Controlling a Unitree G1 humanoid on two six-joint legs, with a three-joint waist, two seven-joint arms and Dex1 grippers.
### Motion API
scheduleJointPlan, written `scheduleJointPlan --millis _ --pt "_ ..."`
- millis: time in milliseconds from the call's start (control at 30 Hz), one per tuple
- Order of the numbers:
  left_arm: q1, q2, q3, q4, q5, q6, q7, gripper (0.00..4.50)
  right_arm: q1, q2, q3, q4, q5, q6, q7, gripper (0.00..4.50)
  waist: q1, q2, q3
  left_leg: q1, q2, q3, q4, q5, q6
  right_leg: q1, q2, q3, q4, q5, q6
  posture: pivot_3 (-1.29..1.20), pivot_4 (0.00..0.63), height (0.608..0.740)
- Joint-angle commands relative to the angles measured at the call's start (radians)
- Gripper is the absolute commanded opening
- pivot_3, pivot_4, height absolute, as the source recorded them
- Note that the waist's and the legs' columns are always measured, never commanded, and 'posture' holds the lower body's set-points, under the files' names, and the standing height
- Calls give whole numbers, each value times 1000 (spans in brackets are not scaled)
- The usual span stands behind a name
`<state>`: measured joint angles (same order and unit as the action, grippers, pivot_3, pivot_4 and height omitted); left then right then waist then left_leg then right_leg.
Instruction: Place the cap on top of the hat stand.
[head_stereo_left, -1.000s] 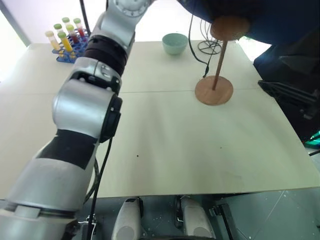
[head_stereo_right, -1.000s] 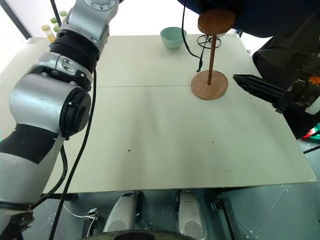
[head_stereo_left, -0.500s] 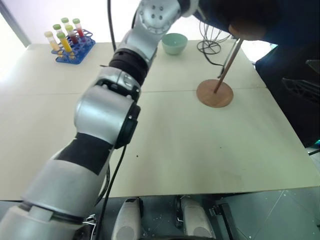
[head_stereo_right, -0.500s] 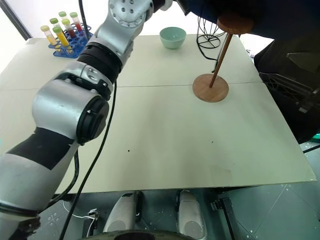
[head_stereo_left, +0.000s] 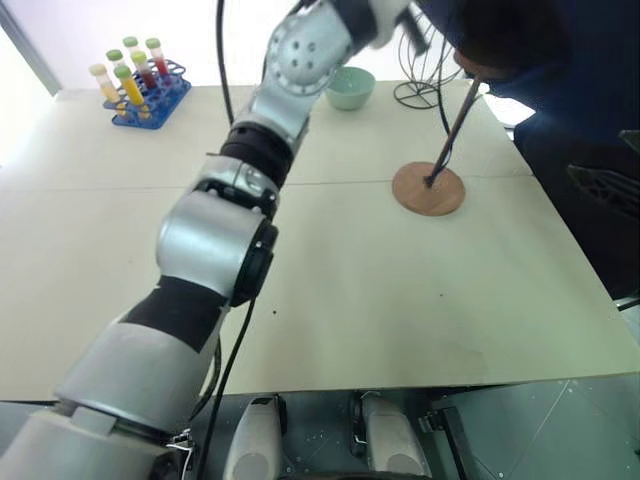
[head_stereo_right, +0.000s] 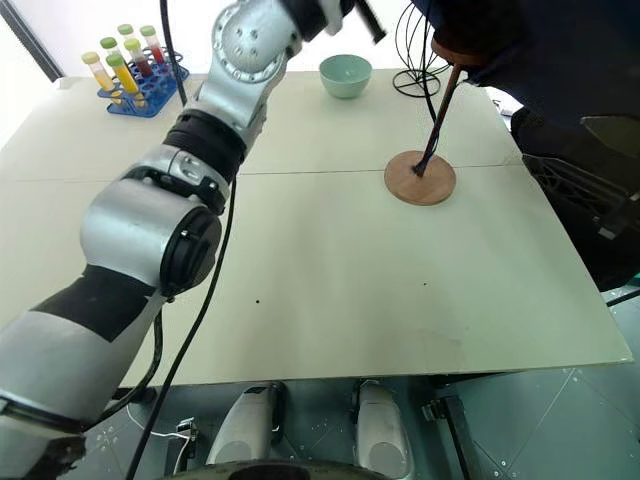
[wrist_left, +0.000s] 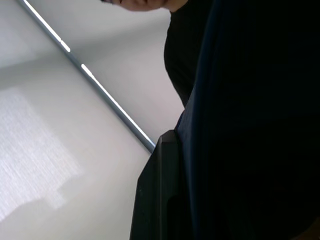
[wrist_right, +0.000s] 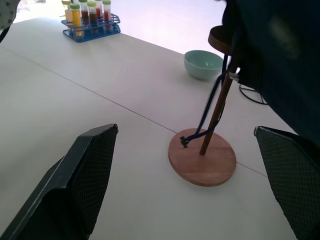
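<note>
Left claw (wrist_left: 165, 200): clamped together on the cap (head_stereo_right: 540, 50), now lowering it over the hat stand (head_stereo_right: 421, 176); disc top, exposed a second ago, is now sitting under the brim; chin cord is dangling to the base. Right claw (wrist_right: 190, 185): fingers standing wide apart, empty, near the table's (head_stereo_right: 330, 280) right edge. Also along the far edge: bowl (head_stereo_right: 346, 75), test-tube rack (head_stereo_right: 125, 92), black wire stand (head_stereo_right: 415, 60).

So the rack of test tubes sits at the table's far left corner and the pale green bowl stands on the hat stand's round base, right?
Not quite. The pale green bowl stands on the table, apart from the hat stand; the right wrist view shows its base bare. The test tube rack is at the far left.
</note>
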<state>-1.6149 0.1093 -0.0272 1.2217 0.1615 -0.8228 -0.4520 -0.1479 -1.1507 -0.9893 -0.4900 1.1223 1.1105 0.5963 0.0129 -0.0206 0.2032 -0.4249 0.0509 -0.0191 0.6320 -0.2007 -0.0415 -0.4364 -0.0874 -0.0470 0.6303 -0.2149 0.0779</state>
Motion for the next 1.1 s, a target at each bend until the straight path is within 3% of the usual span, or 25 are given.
scheduleJointPlan --millis 33,267,600,1100 --pt "49 59 -26 -103 -16 -132 -78 36 17 3 -74 -25 11 7 -2 4500 1 0 0 0 0 0 0 0 0 0 0 0 0 0 0 0 150 735" --pt "161 149 -59 -137 5 -205 -117 36 35 -16 -161 -9 58 59 9 4500 4 0 0 0 0 0 1 0 0 1 0 0 0 0 0 0 150 735" --pt "256 170 -137 -147 84 -328 -63 36 122 -42 -391 4 143 214 47 4500 26 0 0 1 0 0 2 0 0 2 0 1 0 1 1 0 150 735" --pt "372 238 -247 -139 232 -405 -1 36 123 -41 -349 16 121 179 26 4500 26 0 0 2 0 1 3 0 0 4 0 2 -1 1 1 0 150 735"
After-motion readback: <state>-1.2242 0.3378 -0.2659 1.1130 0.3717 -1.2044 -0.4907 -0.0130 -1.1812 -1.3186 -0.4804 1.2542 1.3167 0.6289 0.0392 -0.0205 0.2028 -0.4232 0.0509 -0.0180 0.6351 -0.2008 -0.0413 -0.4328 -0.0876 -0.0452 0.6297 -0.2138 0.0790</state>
